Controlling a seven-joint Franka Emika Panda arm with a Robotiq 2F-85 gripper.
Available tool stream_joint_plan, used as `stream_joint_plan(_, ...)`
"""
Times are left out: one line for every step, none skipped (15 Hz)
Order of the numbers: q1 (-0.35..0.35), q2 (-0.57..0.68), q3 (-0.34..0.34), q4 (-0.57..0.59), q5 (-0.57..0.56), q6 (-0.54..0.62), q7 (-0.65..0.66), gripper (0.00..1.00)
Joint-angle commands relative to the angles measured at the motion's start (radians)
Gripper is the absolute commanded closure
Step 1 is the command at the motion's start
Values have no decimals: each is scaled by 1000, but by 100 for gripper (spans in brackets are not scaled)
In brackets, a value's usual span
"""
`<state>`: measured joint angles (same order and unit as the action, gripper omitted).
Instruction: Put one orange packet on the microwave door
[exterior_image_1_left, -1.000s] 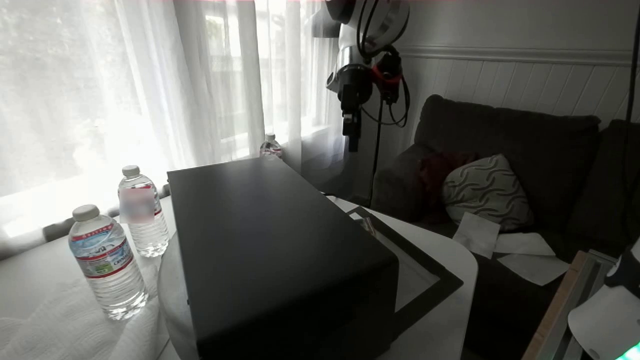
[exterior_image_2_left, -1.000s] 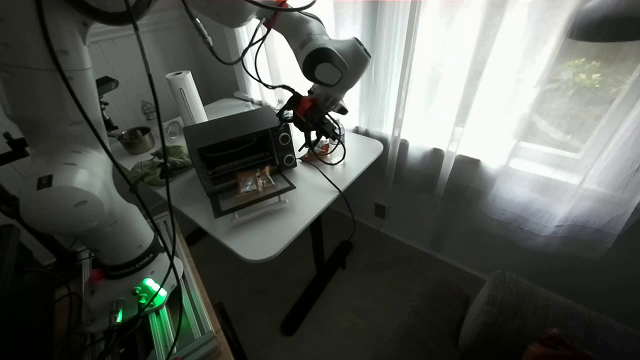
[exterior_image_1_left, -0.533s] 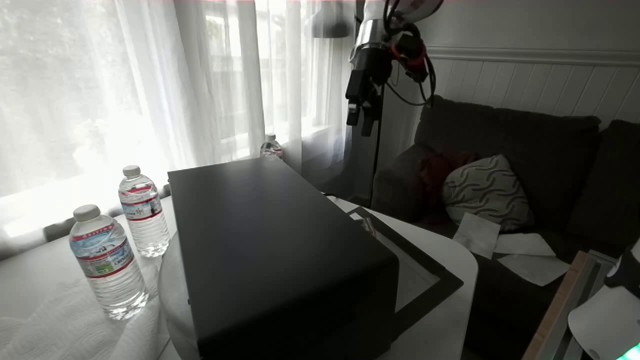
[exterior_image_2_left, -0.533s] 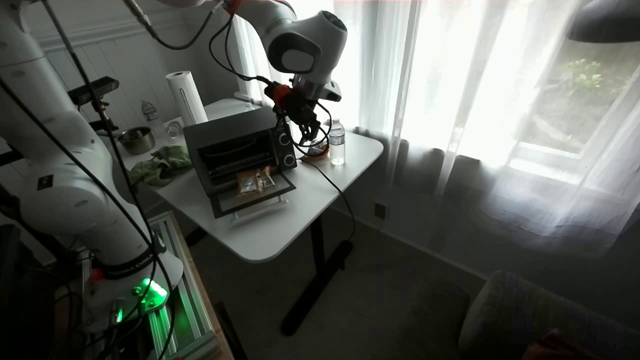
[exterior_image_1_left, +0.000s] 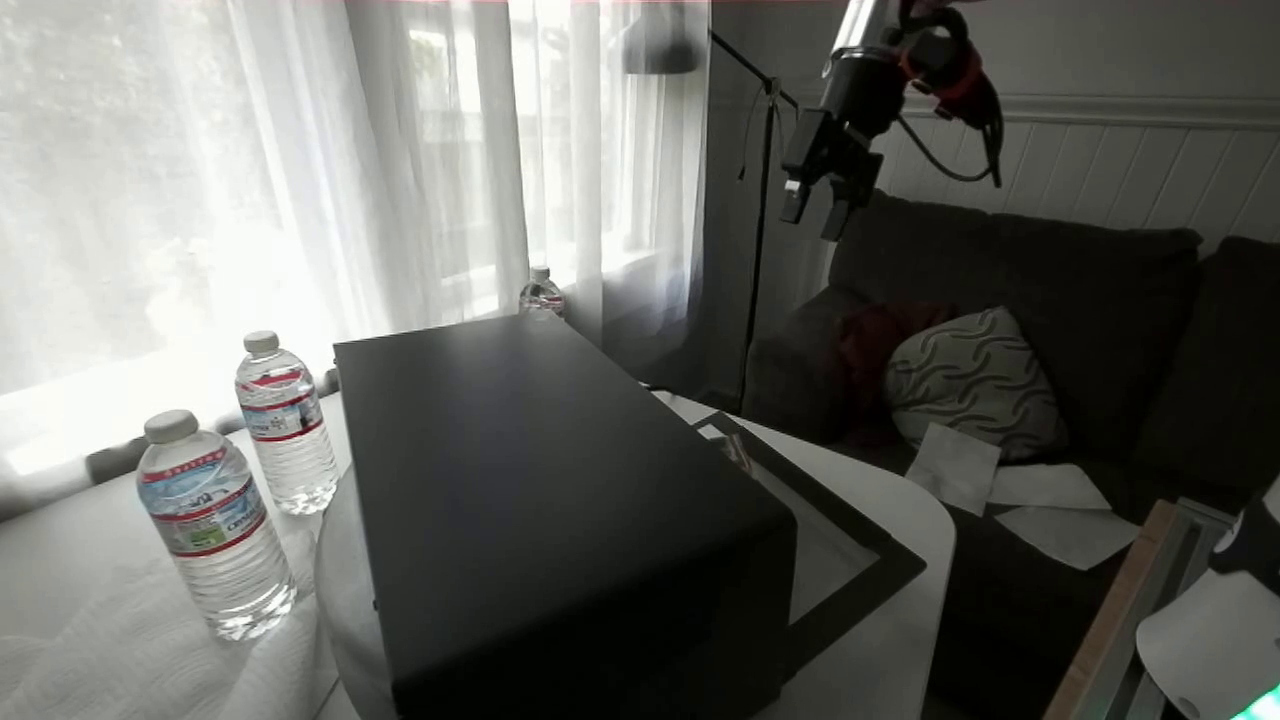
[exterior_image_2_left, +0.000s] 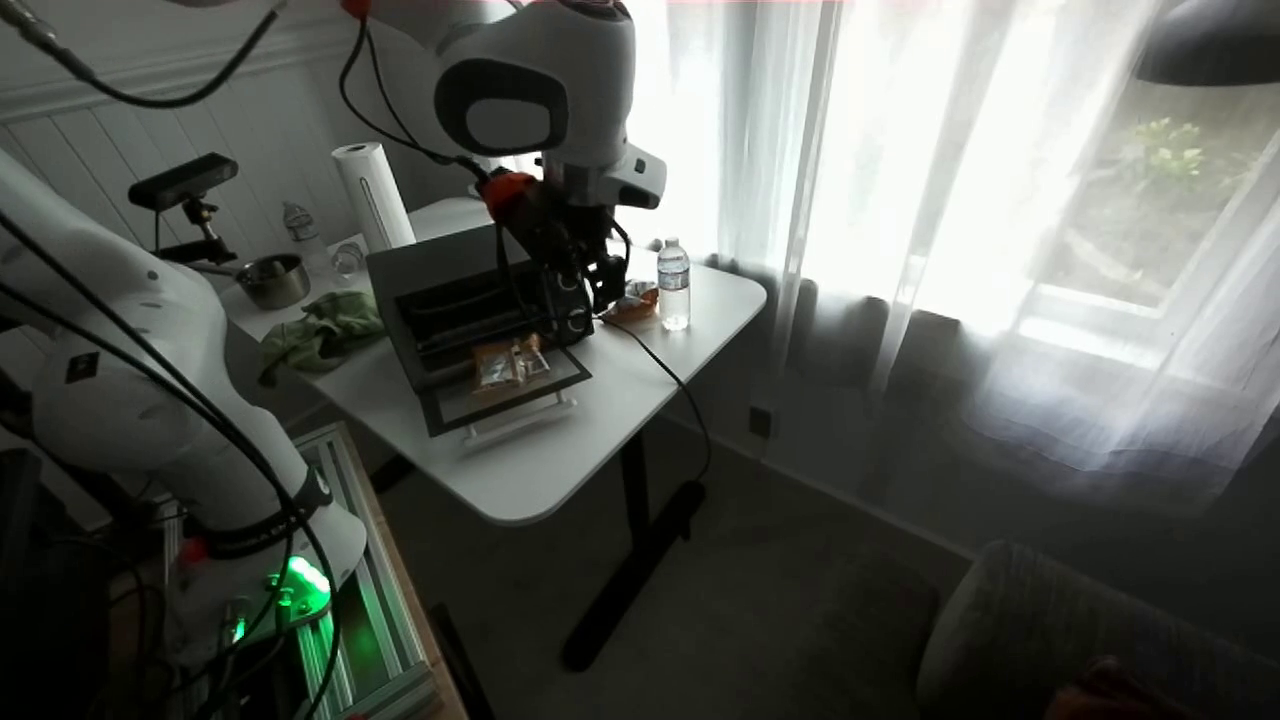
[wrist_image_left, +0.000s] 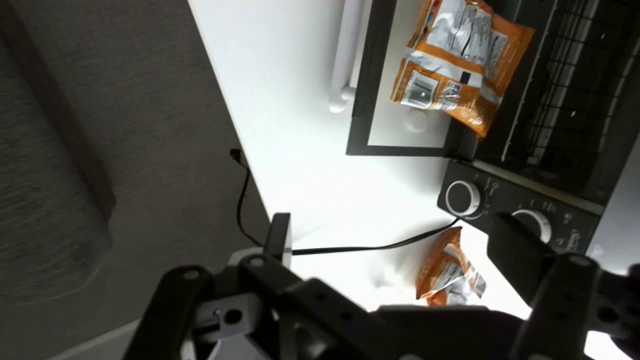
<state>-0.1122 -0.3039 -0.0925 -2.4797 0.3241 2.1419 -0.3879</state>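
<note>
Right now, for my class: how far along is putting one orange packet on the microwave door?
Looks done: an orange packet lies on the open microwave door. Under way: nothing is held; the hand hangs open. Left: probably only moving clear, if that one counts; should the job mean the table packet beside the black housing, picking and placing both remain.
</note>
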Motion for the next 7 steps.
stream_joint_plan(21, -31, -37, -23, -24, 16, 25, 0)
stream_joint_plan(17, -54, -43, -41, -30, 23, 34, 0)
stream_joint_plan(16, -69, -45, -52, -31, 26, 39, 0)
stream_joint_plan(16, -76, -45, -58, -31, 28, 43, 0)
stream_joint_plan(16, -77, -44, -59, -32, 29, 45, 0)
stream_joint_plan(16, -77, -44, -59, -32, 29, 46, 0)
stream_joint_plan(16, -77, -44, -59, -32, 30, 47, 0)
